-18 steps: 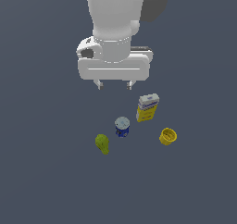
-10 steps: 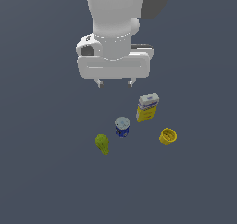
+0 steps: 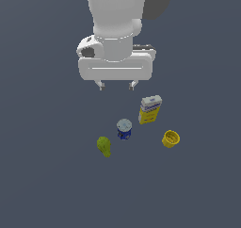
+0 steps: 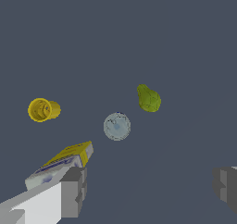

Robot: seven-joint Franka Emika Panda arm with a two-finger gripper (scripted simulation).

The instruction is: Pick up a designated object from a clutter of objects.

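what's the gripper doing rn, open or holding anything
Gripper: open, holding nothing, above the surface and clear of the pear and the other items.

Ground surface point(image 3: 42, 184): the only item I see that falls under this legend. In the exterior view it is a flat, matte plane of even dark slate-blue that reaches all four borders of the picture. In the wrist view the same ground surface point(image 4: 185, 42) again fills the whole background in the same tone. There I can make out a faint diagonal change in shade across part of it. I cannot tell whether that is a shadow edge or a rendering effect.
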